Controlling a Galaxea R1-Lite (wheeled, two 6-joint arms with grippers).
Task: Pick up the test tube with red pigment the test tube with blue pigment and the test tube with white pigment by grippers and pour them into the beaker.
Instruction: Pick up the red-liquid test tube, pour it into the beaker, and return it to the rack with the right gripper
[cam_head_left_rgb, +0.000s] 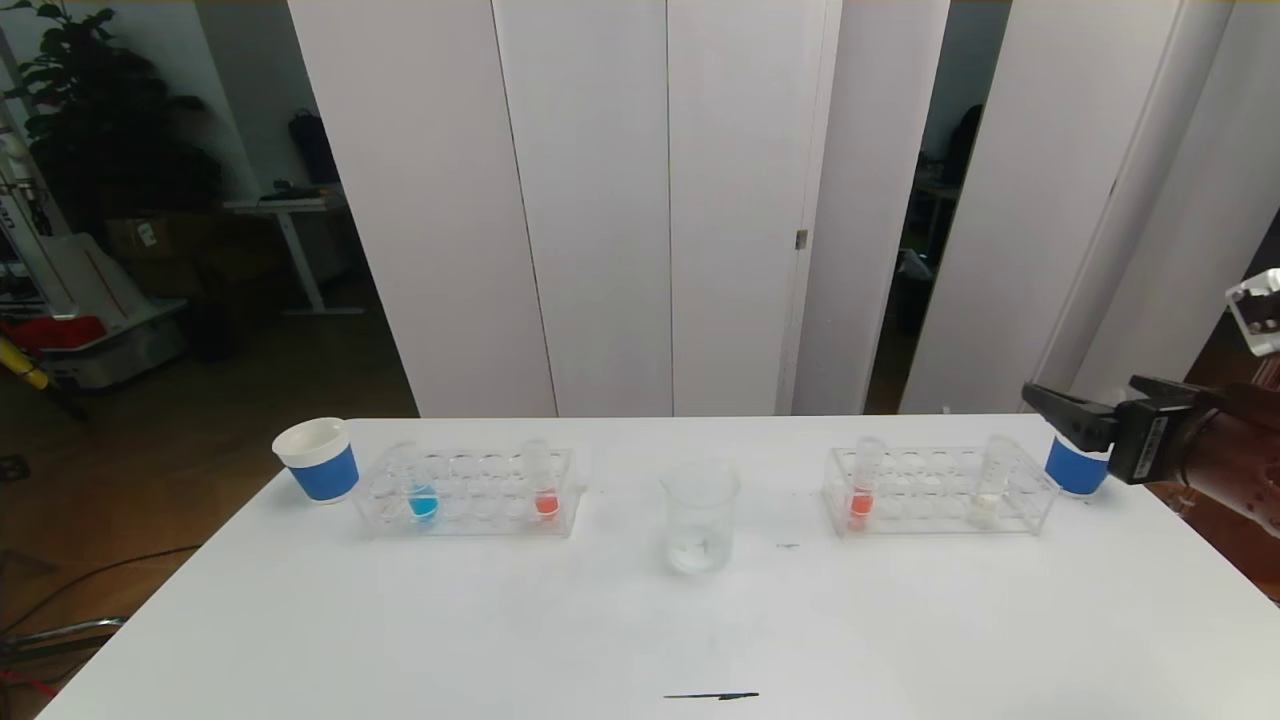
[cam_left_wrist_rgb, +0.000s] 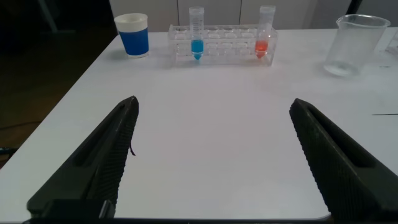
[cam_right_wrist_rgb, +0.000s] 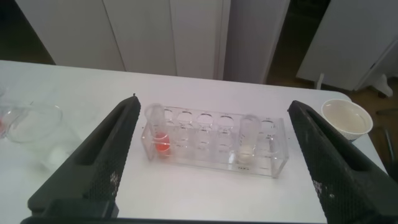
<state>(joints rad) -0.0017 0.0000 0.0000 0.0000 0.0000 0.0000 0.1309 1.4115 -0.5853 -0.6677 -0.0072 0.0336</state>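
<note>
Beaker (cam_head_left_rgb: 700, 518) sitting mid-table between two clear racks (cam_head_left_rgb: 468, 492), apparently empty but for a white mark. Blue tube (cam_head_left_rgb: 422, 492) and a red tube (cam_head_left_rgb: 545, 488) standing in the left rack; another red tube (cam_head_left_rgb: 862, 492) and the white tube (cam_head_left_rgb: 985, 495) in the right rack (cam_head_left_rgb: 938, 490).

Right gripper (cam_head_left_rgb: 1045, 402) hovering just beyond the right rack, jaws spread wide, nothing held. Left gripper (cam_left_wrist_rgb: 211, 162) hanging low over bare table near the front edge, jaws equally wide, empty.

Risking plenty here: slick tubes slipping in the pinch, a light rack dragging up with its tube, a finger clipping the paper cup (cam_head_left_rgb: 1075, 465), pigment splashing past the beaker lip on tilting.

No readable writing or brands showing anywhere.
</note>
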